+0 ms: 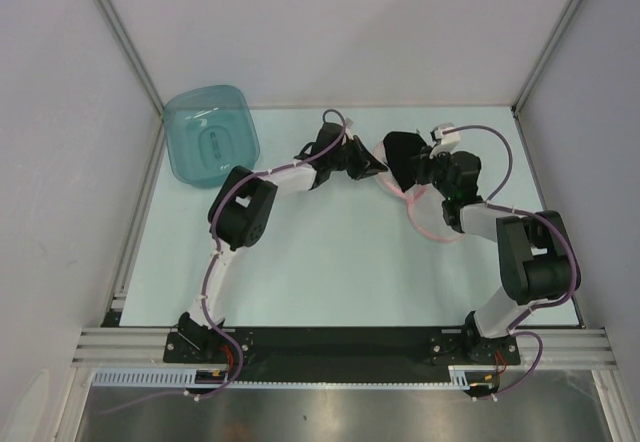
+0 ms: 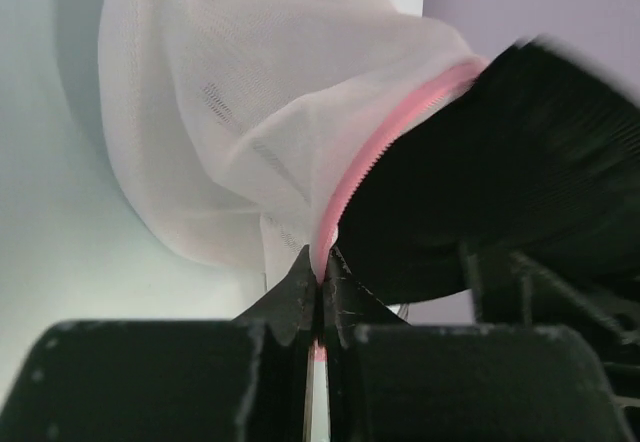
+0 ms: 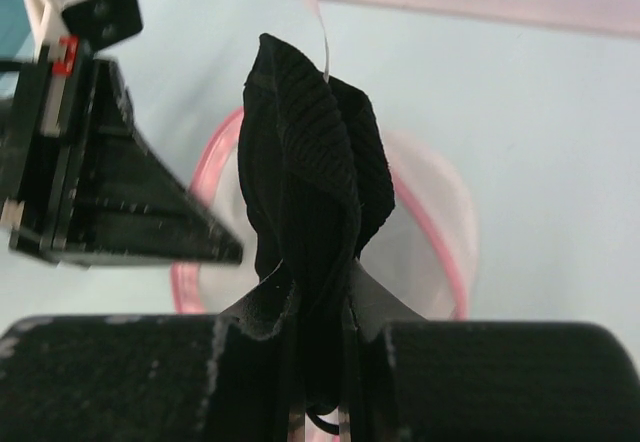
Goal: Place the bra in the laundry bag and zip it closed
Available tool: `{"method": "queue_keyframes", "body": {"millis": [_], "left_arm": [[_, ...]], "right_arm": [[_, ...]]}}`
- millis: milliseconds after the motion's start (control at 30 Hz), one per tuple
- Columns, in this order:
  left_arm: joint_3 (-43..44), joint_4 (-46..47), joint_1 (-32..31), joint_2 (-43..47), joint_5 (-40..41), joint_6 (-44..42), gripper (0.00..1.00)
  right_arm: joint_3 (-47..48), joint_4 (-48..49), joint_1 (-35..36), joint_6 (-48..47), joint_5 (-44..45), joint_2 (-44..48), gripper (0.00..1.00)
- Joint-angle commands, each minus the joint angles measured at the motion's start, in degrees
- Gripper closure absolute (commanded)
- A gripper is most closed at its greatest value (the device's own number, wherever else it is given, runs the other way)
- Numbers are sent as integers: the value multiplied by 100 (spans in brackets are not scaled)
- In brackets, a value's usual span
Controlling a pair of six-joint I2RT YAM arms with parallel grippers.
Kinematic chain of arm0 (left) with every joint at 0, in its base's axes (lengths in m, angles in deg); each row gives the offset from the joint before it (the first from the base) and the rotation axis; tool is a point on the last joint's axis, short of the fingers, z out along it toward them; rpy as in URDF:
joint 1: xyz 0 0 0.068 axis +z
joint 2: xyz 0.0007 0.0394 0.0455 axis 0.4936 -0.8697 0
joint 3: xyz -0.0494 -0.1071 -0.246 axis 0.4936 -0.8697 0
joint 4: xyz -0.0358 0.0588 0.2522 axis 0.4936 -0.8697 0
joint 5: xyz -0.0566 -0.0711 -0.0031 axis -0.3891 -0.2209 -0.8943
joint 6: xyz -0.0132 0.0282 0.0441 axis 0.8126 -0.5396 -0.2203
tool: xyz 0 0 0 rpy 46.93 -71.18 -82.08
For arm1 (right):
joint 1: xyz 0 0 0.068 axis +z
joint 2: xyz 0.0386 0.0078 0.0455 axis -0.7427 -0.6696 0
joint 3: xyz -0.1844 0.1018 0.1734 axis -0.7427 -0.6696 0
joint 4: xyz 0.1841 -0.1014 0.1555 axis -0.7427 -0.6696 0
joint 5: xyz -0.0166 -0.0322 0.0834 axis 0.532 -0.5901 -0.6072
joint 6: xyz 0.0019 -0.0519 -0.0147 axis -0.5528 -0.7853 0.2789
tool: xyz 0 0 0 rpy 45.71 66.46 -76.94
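My left fingers (image 2: 290, 300) are pinched shut on the pink zipper trim (image 2: 385, 142) of the laundry bag (image 2: 220, 112), lifting its mouth open. My right fingers (image 3: 378, 300) clamp the bunched bra (image 3: 310, 182) just above that mouth, seemingly not yet inside, ready to feed in.

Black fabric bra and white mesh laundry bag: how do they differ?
The black ribbed fabric bra is opaque; the white mesh laundry bag is see-through, edged with pink zipper trim. The right hand pinches the bra; the left hand pinches the laundry bag's pink edge. Both are soft and crumpled.
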Motion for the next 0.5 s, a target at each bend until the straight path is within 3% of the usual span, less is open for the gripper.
{"method": "queue_keyframes", "body": {"millis": [0, 133, 267, 467], "left_arm": [[289, 249, 47, 385, -253, 202, 96], [448, -22, 56, 402, -289, 9, 97], [553, -314, 56, 438, -315, -377, 97], [501, -525, 56, 551, -350, -676, 98]], "right_arm": [[-189, 116, 69, 316, -346, 176, 100], [-137, -385, 104, 264, -470, 299, 100], [336, -1471, 60, 395, -891, 334, 100], [1259, -2948, 8, 711, -1278, -447, 100]]}}
